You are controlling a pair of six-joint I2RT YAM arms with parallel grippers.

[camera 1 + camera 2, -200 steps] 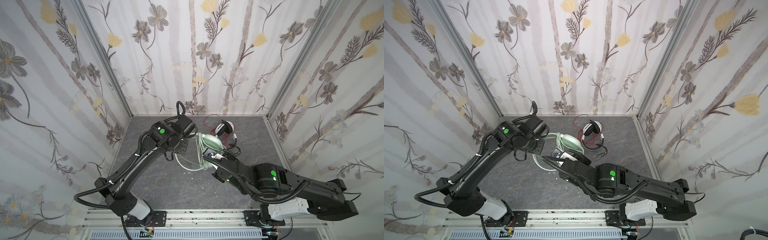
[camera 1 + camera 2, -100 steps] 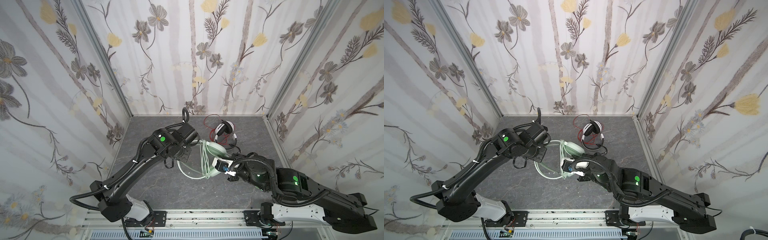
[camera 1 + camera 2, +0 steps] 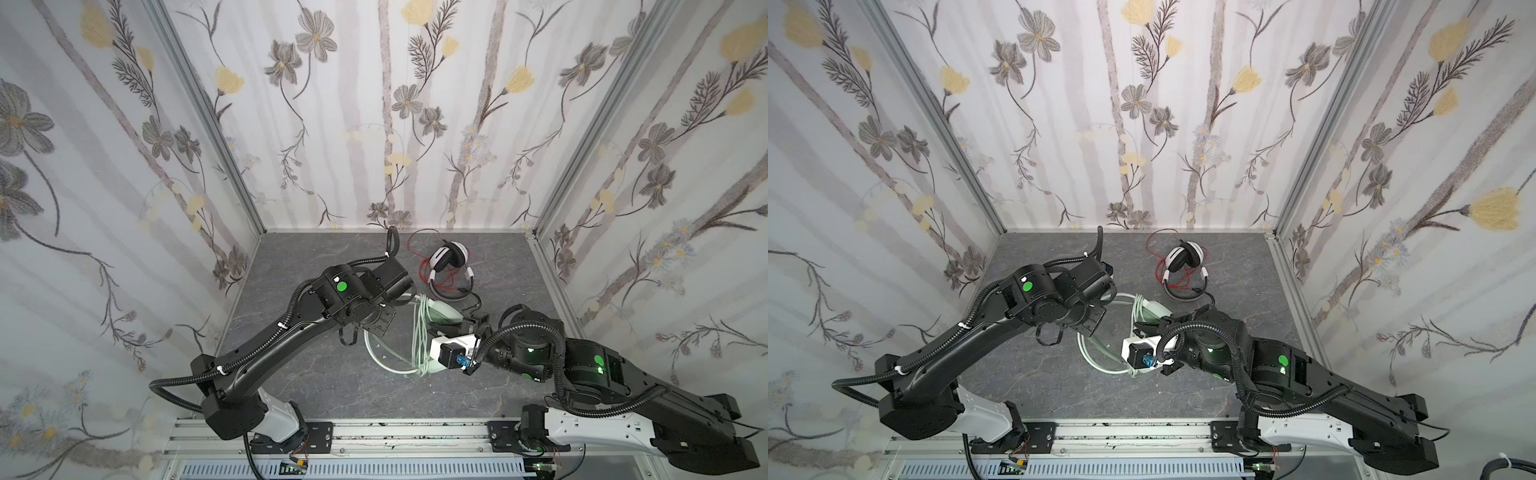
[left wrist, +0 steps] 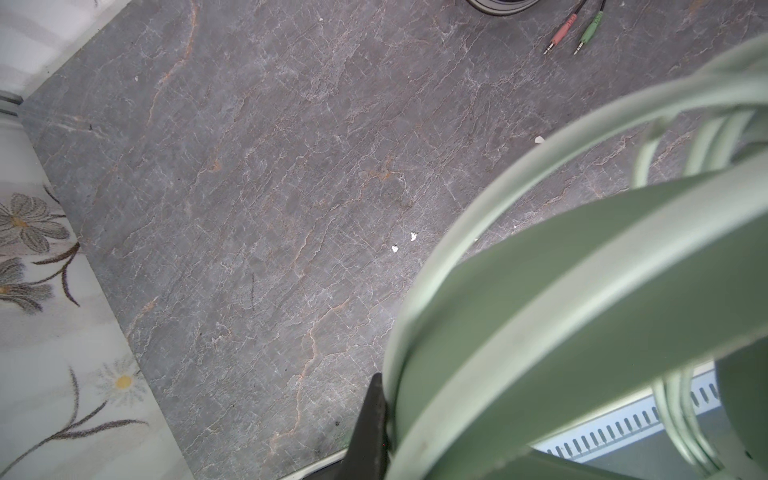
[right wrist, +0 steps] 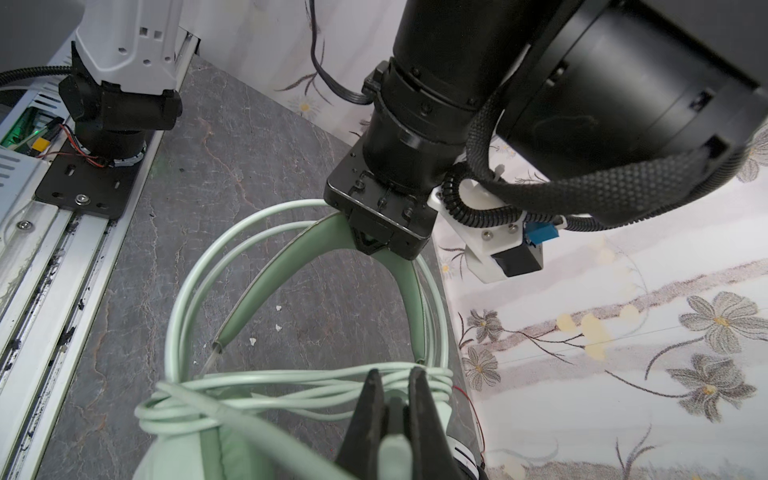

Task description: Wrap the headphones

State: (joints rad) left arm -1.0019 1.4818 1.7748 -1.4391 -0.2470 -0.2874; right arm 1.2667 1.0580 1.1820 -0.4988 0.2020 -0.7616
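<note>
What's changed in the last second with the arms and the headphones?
The right gripper, shut on the pale green cord, drew back toward the front rail. The left gripper, shut on the headband, carried the mint-green headset slightly frontward too. Both grips held; the white-and-black headset stayed put.

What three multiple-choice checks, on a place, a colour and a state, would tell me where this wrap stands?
1. Where is the white-and-black headset? A on the front rail; B on the table, at its far end; C against the left wall.
2. Its thin cord is: A red; B blue; C yellow.
3. The left gripper is: A open; B shut on the mint-green headset; C out of view.
B, it lies alone near the back; A, red loops trail beside it; B, its jaws pinch the headband.
</note>
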